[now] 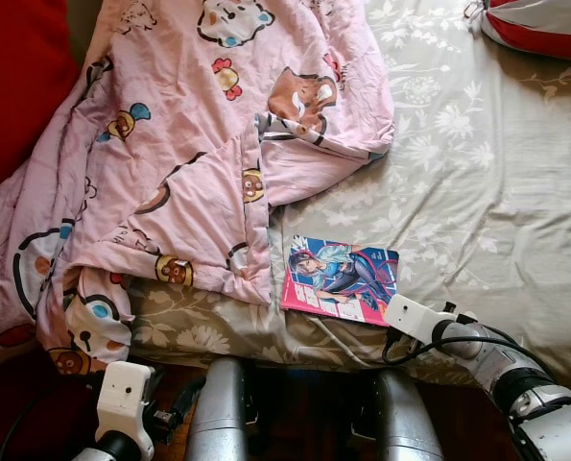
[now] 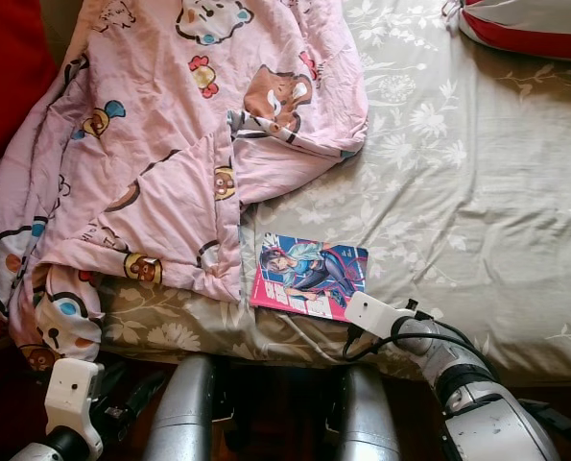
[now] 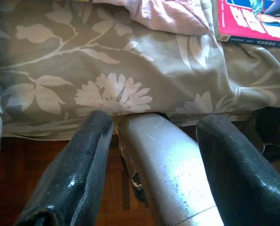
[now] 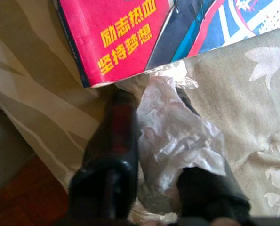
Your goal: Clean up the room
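The right gripper (image 4: 151,117) pinches a crumpled clear plastic wrapper (image 4: 177,136) at the bed's (image 1: 477,192) front edge, touching a pink comic book (image 1: 341,279) reading "励志热血 坚持梦想". The left gripper (image 3: 154,136) hangs open, empty.

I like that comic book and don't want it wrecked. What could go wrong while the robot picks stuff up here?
1. The right end effector holds a crumpled clear wrapper right against the comic book edge. Pulling away could drag or bend the cover.
2. The book lies near the edge of the bed, so a nudge might tip it onto the floor.
3. The wrapper looks thin and slippery; it may slip out and drop.
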`<state>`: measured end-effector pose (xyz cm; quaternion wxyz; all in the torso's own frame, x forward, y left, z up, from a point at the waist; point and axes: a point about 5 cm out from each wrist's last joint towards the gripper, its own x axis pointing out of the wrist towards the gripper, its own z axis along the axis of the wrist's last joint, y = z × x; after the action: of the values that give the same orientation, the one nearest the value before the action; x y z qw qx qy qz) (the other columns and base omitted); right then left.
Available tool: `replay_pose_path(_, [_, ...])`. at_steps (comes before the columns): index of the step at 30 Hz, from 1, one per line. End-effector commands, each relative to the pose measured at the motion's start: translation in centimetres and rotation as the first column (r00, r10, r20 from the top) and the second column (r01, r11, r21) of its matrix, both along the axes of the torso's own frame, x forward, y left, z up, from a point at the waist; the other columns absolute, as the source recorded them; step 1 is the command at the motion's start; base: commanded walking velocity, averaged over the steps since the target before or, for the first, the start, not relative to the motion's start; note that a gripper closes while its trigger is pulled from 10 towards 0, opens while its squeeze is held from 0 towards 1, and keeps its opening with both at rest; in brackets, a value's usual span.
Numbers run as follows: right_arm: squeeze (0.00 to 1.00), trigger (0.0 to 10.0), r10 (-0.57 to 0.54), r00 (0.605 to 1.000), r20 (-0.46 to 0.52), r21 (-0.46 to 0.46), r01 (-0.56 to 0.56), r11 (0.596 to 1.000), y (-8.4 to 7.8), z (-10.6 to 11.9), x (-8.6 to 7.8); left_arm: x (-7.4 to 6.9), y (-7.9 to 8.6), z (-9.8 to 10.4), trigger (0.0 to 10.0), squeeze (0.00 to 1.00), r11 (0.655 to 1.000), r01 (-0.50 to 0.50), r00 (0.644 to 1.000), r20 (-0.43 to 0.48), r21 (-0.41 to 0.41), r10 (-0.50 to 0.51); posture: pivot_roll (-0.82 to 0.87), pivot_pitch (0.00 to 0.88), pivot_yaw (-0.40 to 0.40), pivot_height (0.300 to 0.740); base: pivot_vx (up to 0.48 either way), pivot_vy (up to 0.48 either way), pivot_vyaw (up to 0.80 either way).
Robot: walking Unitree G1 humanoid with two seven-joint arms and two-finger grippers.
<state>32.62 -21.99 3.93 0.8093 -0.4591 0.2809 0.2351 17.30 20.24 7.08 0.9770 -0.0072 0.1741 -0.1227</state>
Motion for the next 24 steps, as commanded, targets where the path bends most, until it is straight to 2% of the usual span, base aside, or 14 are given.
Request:
replay_pose_path(1, [0.00, 0.0, -0.030, 0.999, -0.043, -0.019, 0.029, 0.999, -0.7, -0.9, -0.8, -0.5, 0.2, -1.1, 10.0, 0.00, 1.000, -0.019, 0.999, -0.049, 0.008, 0.019, 0.25, 0.385, 0.038, 0.642, 0.000, 0.000, 0.00])
replay_pose_path(5, [0.00, 0.0, -0.072, 0.997, -0.025, 0.005, 0.072, 0.997, -1.0, -0.6, -0.6, 0.3, 0.1, -1.3, 10.0, 0.00, 1.000, -0.022, 0.999, -0.037, 0.005, 0.022, 0.24, 0.361, 0.029, 0.642, 0.000, 0.000, 0.00])
replay_pose_path(6, [0.00, 0.0, -0.097, 0.995, -0.021, 0.035, 0.098, 0.995, -1.1, -0.6, -0.6, 0.7, 0.0, -1.4, 10.0, 0.00, 1.000, -0.023, 0.999, -0.031, 0.003, 0.023, 0.23, 0.343, 0.024, 0.642, 0.000, 0.000, 0.00])
replay_pose_path(10, [0.00, 0.0, -0.106, 0.994, -0.021, 0.052, 0.107, 0.993, -1.0, -0.7, -0.7, 1.1, 0.0, -1.5, 10.0, 0.00, 1.000, -0.022, 0.999, -0.028, 0.000, 0.022, 0.23, 0.330, 0.022, 0.642, 0.000, 0.000, 0.00])
replay_pose_path(11, [0.00, 0.0, -0.103, 0.994, -0.023, 0.054, 0.105, 0.993, -0.9, -0.8, -0.8, 1.7, -0.1, -1.8, 10.0, 0.00, 1.000, -0.023, 0.999, -0.027, -0.002, 0.023, 0.22, 0.314, 0.019, 0.642, 0.000, 0.000, 0.00])
replay_pose_path(14, [0.00, 0.0, -0.131, 0.991, -0.014, 0.116, 0.131, 0.985, -0.8, -1.2, -1.2, 2.7, -0.4, -2.0, 10.0, 0.00, 1.000, -0.020, 1.000, -0.009, -0.008, 0.020, 0.20, 0.284, 0.011, 0.642, 0.000, 0.000, 0.00])
replay_pose_path(16, [0.00, 0.0, -0.175, 0.984, -0.012, 0.206, 0.174, 0.963, -0.9, -1.6, -1.7, 4.2, -0.7, -2.0, 10.0, 0.00, 1.000, -0.021, 1.000, 0.018, -0.017, 0.022, 0.18, 0.243, 0.002, 0.642, 0.000, 0.000, 0.00])
replay_pose_path(17, [0.00, 0.0, -0.175, 0.984, -0.012, 0.206, 0.174, 0.963, -0.9, -1.6, -1.7, 4.2, -0.7, -2.0, 10.0, 0.00, 1.000, -0.021, 1.000, 0.018, -0.017, 0.022, 0.18, 0.243, 0.002, 0.642, 0.000, 0.000, 0.00])
replay_pose_path(18, [0.00, 0.0, -0.214, 0.977, -0.003, 0.255, 0.208, 0.944, -1.0, -1.7, -1.9, 4.9, -0.8, -2.1, 10.0, 0.00, 1.000, -0.023, 0.999, 0.026, -0.020, 0.024, 0.16, 0.216, -0.002, 0.642, 0.000, 0.000, 0.00])
replay_pose_path(20, [0.00, 0.0, -0.239, 0.971, 0.009, 0.290, 0.226, 0.930, -1.1, -1.9, -2.2, 5.4, -0.9, -2.2, 10.0, 0.00, 1.000, -0.022, 0.999, 0.032, -0.022, 0.023, 0.15, 0.210, -0.001, 0.642, 0.000, 0.000, 0.00])
replay_pose_path(23, [0.00, 0.0, -0.189, 0.982, 0.019, 0.317, 0.174, 0.932, -0.2, -2.3, -2.6, 6.5, -1.1, -2.4, 10.0, 0.00, 1.000, -0.021, 0.999, 0.040, -0.024, 0.022, 0.12, 0.171, -0.004, 0.642, 0.000, 0.000, 0.00])
replay_pose_path(24, [0.00, 0.0, -0.237, 0.971, 0.012, 0.370, 0.216, 0.904, -0.3, -2.7, -3.0, 7.1, -1.3, -2.4, 10.0, 0.00, 1.000, -0.013, 0.999, 0.051, -0.025, 0.014, 0.12, 0.151, -0.009, 0.642, 0.000, 0.000, 0.00])
